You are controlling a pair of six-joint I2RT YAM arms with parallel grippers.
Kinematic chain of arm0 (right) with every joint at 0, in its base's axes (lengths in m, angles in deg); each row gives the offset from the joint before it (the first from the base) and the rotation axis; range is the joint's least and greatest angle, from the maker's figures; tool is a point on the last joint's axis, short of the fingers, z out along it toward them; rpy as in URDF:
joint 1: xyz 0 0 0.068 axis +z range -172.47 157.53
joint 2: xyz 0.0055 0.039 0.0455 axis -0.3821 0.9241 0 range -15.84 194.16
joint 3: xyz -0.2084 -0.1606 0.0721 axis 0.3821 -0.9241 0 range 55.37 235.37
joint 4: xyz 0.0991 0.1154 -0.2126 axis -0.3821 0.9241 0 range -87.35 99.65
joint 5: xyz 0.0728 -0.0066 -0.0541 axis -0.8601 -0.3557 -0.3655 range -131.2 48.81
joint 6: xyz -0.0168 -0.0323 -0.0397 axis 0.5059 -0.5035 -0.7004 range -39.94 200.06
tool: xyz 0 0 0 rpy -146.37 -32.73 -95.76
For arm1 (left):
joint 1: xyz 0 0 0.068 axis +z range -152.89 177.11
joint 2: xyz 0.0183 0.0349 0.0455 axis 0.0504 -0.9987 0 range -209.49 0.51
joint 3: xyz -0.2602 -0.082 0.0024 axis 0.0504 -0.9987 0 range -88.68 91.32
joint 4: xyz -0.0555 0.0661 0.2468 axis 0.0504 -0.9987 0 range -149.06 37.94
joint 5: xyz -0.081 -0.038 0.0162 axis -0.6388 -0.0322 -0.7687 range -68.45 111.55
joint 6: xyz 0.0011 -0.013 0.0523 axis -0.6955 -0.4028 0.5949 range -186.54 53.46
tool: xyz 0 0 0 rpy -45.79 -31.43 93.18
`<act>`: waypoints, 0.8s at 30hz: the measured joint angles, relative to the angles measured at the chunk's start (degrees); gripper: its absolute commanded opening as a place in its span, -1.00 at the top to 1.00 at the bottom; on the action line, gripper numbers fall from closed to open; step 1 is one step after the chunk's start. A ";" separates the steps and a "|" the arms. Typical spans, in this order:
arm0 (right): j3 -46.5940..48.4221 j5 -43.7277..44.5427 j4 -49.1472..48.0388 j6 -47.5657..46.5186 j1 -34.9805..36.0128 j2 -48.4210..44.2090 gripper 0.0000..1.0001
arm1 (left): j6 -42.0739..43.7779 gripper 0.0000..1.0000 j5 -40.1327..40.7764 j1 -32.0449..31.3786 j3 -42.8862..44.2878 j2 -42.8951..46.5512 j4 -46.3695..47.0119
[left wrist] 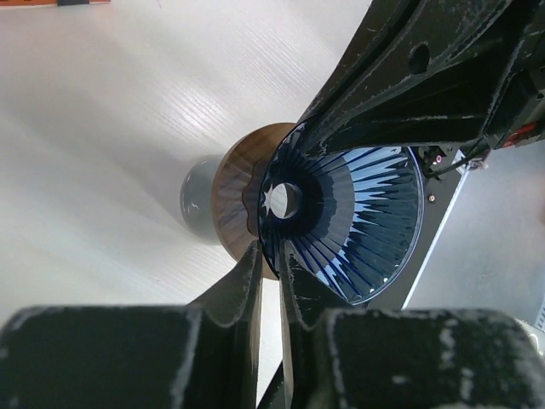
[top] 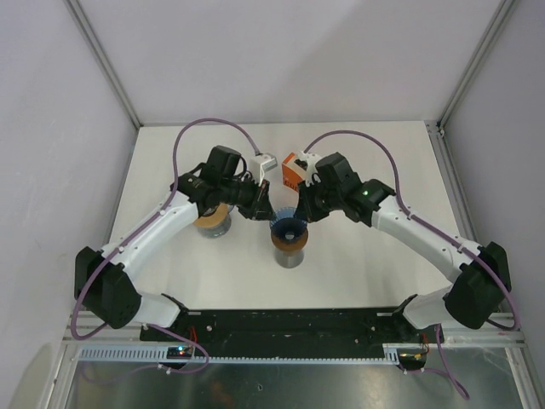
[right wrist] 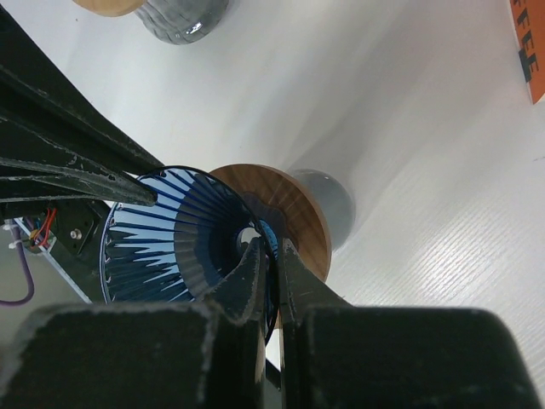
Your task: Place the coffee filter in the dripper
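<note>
A blue ribbed coffee filter sits in a wooden collar (left wrist: pixel 234 196) (right wrist: pixel 298 213) on a grey vessel (top: pixel 289 256) at the table's middle. My left gripper (top: pixel 264 213) (left wrist: pixel 271 251) straddles the cone's left rim, one finger inside and one outside, closed on the wall. From the other side, my right gripper (top: pixel 302 213) (right wrist: pixel 272 247) is shut on the opposite rim in the same way.
A second grey vessel with a wooden top (top: pixel 213 220) (right wrist: pixel 179 13) stands just left of the coffee filter, under the left arm. An orange box (top: pixel 292 170) (right wrist: pixel 528 43) with lettering lies behind the grippers.
</note>
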 measured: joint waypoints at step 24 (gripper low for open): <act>-6.38 1.11 -8.50 -0.52 0.07 -1.81 1.00 | 6.62 1.00 0.98 -1.14 -3.89 0.92 6.38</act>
